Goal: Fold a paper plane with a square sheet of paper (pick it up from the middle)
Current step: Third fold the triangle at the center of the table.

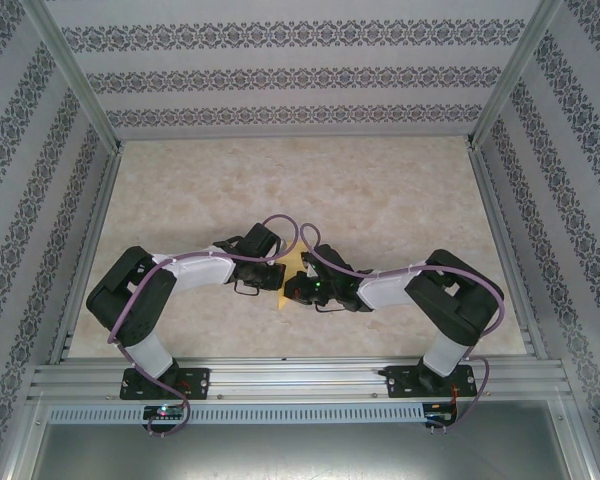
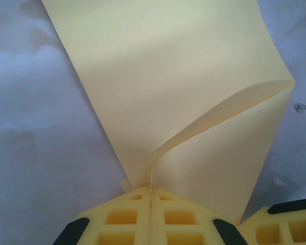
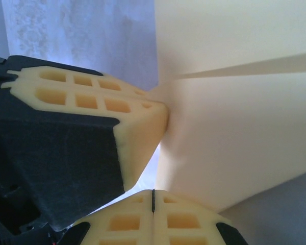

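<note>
The square sheet of paper is pale yellow and lies between my two grippers at the near middle of the table. In the left wrist view the paper is bent over itself, and one raised layer curves down into the slit of my left gripper, which is shut on it. My right gripper is shut, with a dark bare slit between its fingers. Its tips sit against the paper's lower edge. The left gripper's yellow fingers press the sheet from the left. From above, the left gripper and right gripper almost touch.
The beige marbled table stretches open beyond the grippers. Patterned walls and metal posts close it in on three sides. A metal rail with both arm bases runs along the near edge. Purple cables loop over the wrists.
</note>
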{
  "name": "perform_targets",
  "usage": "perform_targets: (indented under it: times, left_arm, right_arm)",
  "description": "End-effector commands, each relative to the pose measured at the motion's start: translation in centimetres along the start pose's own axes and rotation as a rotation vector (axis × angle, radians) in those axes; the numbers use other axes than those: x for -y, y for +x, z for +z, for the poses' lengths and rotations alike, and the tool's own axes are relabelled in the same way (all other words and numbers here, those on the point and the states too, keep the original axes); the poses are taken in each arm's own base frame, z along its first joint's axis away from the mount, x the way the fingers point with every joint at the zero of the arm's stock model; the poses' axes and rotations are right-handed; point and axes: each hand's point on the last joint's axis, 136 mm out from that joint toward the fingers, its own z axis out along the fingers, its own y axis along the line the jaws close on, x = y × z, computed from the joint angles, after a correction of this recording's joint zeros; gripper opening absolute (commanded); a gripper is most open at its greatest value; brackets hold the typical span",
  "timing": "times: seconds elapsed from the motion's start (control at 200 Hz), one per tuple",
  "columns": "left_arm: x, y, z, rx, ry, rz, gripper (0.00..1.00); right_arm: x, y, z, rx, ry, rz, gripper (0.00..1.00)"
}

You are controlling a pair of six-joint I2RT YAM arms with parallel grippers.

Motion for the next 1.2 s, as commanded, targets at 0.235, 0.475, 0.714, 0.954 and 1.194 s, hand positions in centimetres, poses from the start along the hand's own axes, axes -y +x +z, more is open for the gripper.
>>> perform_targets:
  times: [0.235,0.475,0.714,0.954,1.194]
  left_arm:
    - [-0.8,1.8,0.8,-0.067,-0.026,-0.001,0.00]
    - [-0.8,1.9,0.9,-0.072,-0.028,-0.001,0.00]
    - [-0.9,1.9,0.9,-0.075,-0.033,-0.001,0.00]
    - [-1.0,2.0,1.0,-0.079,-0.039,-0.003,0.00]
    - [-1.0,1.9,0.9,-0.076,-0.038,-0.002,0.00]
  right_arm:
    - [0.4,-0.4,0.0,-0.022,0.005,0.000,0.00]
    - [0.1,-2.9,-1.5,0.032,-0.009,-0.006,0.00]
    - [3.8,-2.8,0.0,0.002,0.077,0.037,0.00]
    - [0.1,-4.6,-2.2,0.042,-0.010,-0.002,0.01]
    - [0.4,-6.7,-3.2,0.063,-0.038,-0.015,0.01]
